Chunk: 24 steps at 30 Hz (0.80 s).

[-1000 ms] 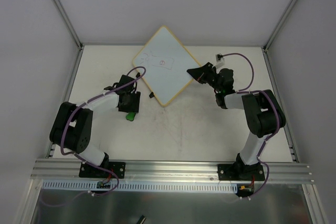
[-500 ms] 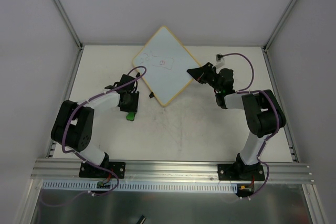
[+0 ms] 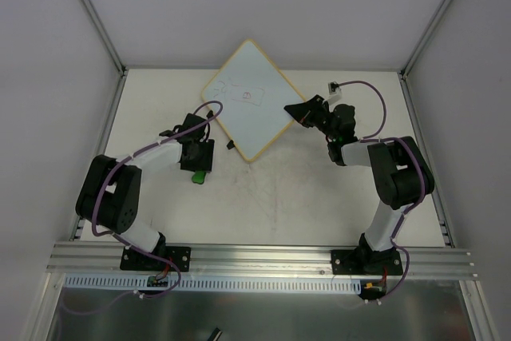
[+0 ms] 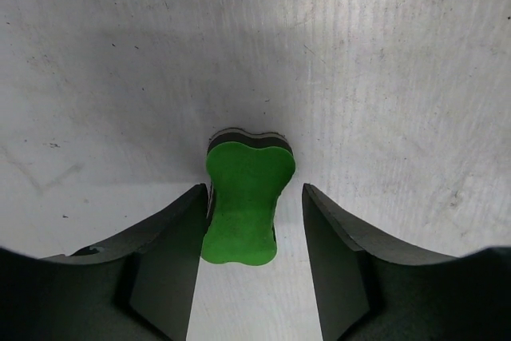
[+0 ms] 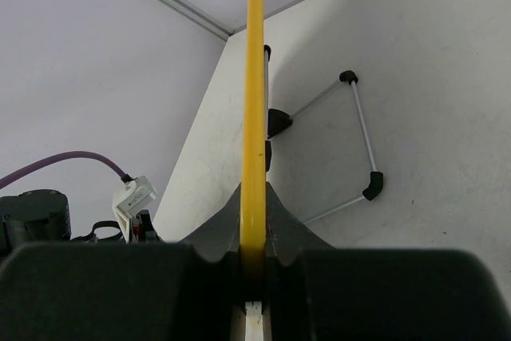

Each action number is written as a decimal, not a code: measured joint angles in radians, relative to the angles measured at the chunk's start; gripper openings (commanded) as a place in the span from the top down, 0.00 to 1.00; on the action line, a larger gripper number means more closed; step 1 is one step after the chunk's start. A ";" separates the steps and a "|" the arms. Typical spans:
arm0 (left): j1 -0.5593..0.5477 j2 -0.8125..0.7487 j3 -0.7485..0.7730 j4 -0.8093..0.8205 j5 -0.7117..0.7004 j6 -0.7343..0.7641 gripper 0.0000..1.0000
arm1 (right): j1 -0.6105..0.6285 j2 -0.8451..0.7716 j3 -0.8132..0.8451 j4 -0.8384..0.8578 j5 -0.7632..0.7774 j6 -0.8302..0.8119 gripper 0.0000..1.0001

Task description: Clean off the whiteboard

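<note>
The whiteboard (image 3: 247, 101) is in the upper middle of the top view, turned so it looks like a diamond. A small red mark (image 3: 247, 95) and some faint lines are drawn near its middle. The right gripper (image 3: 302, 111) pinches the board's right edge. In the right wrist view, the yellow rim (image 5: 255, 77) runs straight up the middle of the frame, and both fingers (image 5: 283, 225) press tight against it at the bottom. To the right of the rim are a black clip (image 5: 277, 121) and thin metal rods with black ends (image 5: 363, 145), over the table.

The left gripper (image 3: 197, 164) is at the middle left of the top view, low over the table (image 3: 303, 189). A green eraser (image 4: 245, 197) lies on the table between its fingers. In the left wrist view, the jaws stand apart around the eraser. The finger on the left of the frame is right against the eraser. A gap shows between the eraser and the other finger, so it is not squeezed.
</note>
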 measured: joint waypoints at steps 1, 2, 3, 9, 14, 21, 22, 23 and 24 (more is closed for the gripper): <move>-0.001 -0.006 0.000 -0.002 -0.003 -0.001 0.53 | 0.000 0.001 0.000 0.000 0.000 0.000 1.00; -0.001 -0.012 0.000 -0.003 -0.006 -0.002 0.60 | 0.000 0.002 0.000 0.002 0.000 0.001 1.00; -0.001 -0.017 0.000 -0.004 -0.008 -0.005 0.64 | -0.001 0.002 0.000 0.002 -0.001 0.001 1.00; -0.001 -0.016 0.004 -0.011 -0.012 -0.004 0.61 | -0.003 0.008 0.000 0.012 -0.005 0.006 1.00; -0.001 -0.008 0.008 -0.030 -0.019 -0.005 0.37 | -0.003 0.008 0.000 0.015 -0.007 0.006 1.00; -0.001 -0.008 0.008 -0.037 -0.031 -0.012 0.41 | -0.005 0.012 0.000 0.020 -0.009 0.009 1.00; -0.001 -0.008 0.008 -0.037 -0.032 -0.012 0.41 | -0.005 0.013 0.000 0.022 -0.010 0.009 1.00; -0.001 -0.008 0.008 -0.037 -0.033 -0.012 0.42 | -0.005 0.013 0.000 0.023 -0.011 0.009 1.00; -0.001 -0.007 0.008 -0.037 -0.033 -0.012 0.42 | -0.005 0.013 0.000 0.023 -0.011 0.009 1.00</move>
